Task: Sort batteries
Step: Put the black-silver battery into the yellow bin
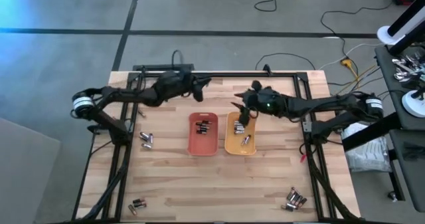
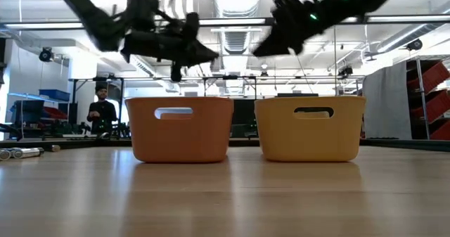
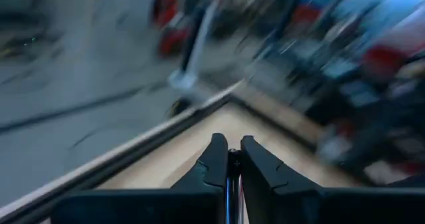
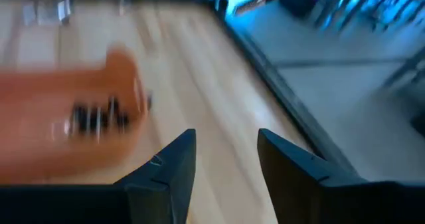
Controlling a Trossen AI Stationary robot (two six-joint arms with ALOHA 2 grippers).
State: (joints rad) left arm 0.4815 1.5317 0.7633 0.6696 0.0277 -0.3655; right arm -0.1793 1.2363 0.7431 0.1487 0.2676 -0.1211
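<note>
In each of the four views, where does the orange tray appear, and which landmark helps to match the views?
High view: the orange tray lies at the table's middle, left of the yellow tray.
Low view: the orange tray stands left of centre, again with the yellow tray on its right.
Left wrist view: not in it.
Right wrist view: the orange tray, blurred, holds dark batteries.
Shared landmark: the yellow tray beside it, in the high and low views.

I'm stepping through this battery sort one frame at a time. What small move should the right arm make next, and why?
Probably swing toward the loose batteries at the table's near right corner. The right gripper is open and empty above the yellow tray, which already holds silvery cells, so it has nothing to drop. The left gripper is shut, raised behind the orange tray.
</note>
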